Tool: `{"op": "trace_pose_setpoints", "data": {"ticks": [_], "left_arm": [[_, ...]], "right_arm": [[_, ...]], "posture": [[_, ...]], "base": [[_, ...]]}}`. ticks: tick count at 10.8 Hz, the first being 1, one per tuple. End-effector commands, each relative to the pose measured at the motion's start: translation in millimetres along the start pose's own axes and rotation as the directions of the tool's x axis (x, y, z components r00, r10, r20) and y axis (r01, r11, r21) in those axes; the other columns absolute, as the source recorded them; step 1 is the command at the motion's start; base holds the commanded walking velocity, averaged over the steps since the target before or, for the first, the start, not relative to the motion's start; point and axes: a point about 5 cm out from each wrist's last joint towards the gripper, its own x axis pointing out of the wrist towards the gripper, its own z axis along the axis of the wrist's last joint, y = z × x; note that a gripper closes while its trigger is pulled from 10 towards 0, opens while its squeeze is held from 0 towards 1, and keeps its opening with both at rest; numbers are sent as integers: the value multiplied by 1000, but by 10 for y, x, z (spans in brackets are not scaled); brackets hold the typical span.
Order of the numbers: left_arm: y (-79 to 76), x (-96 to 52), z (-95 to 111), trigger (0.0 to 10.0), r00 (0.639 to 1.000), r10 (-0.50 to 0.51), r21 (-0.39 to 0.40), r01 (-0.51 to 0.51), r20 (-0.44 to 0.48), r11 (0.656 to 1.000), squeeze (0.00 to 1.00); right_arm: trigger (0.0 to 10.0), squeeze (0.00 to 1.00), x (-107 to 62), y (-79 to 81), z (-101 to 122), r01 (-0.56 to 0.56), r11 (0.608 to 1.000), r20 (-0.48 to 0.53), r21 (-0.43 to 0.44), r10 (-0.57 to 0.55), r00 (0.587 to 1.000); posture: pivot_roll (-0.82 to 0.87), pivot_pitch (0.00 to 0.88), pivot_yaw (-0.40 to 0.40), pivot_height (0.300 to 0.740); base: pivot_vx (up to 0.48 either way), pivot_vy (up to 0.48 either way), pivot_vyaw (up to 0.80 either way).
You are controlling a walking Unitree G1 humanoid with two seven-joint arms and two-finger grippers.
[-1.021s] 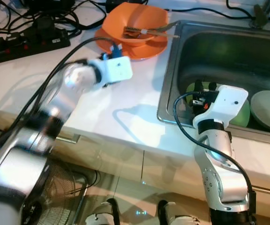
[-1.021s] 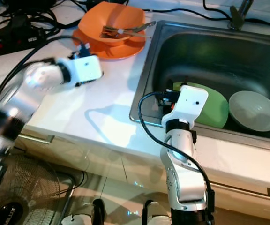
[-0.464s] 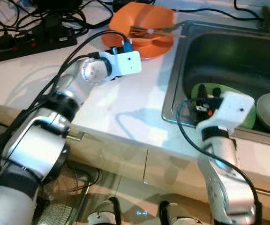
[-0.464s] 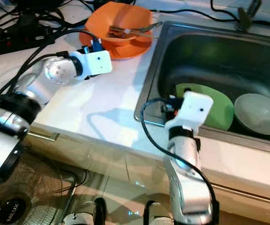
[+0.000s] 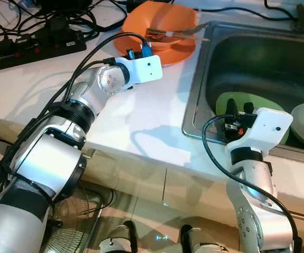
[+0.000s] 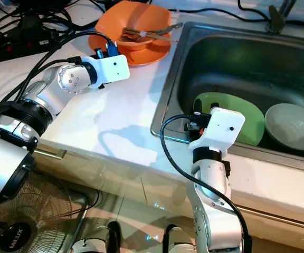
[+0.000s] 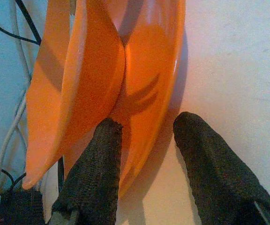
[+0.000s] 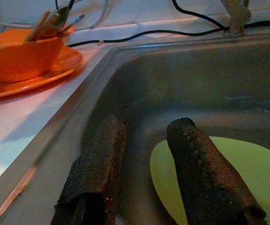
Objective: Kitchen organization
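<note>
Steel sink (image 5: 194, 100) rim borders bare white table (image 5: 141, 116) | one orange bowl (image 5: 160, 23) with utensils on one orange plate (image 5: 178, 52), one green plate (image 6: 247, 118) and one pale bowl (image 6: 292, 124) in sink | left gripper (image 7: 146, 136) outstretched, fingers apart straddling orange plate's edge | right gripper (image 8: 146, 140) at sink rim, fingers released above green plate

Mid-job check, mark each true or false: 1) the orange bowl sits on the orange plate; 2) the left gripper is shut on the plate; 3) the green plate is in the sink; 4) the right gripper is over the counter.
1) True: the orange bowl sits on the orange plate.
2) False: the left gripper is open at the plate's rim.
3) True: the green plate lies in the sink.
4) False: the right gripper is open, over the sink.
</note>
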Motion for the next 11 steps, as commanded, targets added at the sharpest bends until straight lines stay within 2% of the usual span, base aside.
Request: {"op": "trace_pose_setpoints", "data": {"ticks": [1,5,7,11], "left_arm": [[-160,18,-76,0,997,-65,6,65,-43,998,0],[-185,14,-95,0,996,-77,12,77,-42,997,0],[-214,-7,-128,0,994,-100,-12,100,-33,995,0],[-112,-106,-136,0,992,-119,-69,122,43,990,0]], "right_arm": [[10000,0,-66,26,-199,32,999,-117,19,-30,993],[10000,0,-56,40,-210,27,999,-127,22,-24,992],[10000,0,-29,43,-210,22,1000,-126,22,-20,992],[10000,0,39,81,-206,1,1000,-120,25,2,993]], "posture": [[-126,270,93,740],[-115,272,87,740],[-110,272,80,740],[-93,271,59,740]], "base": [[0,0,0],[0,0,0],[0,0,0],[0,0,0]]}}
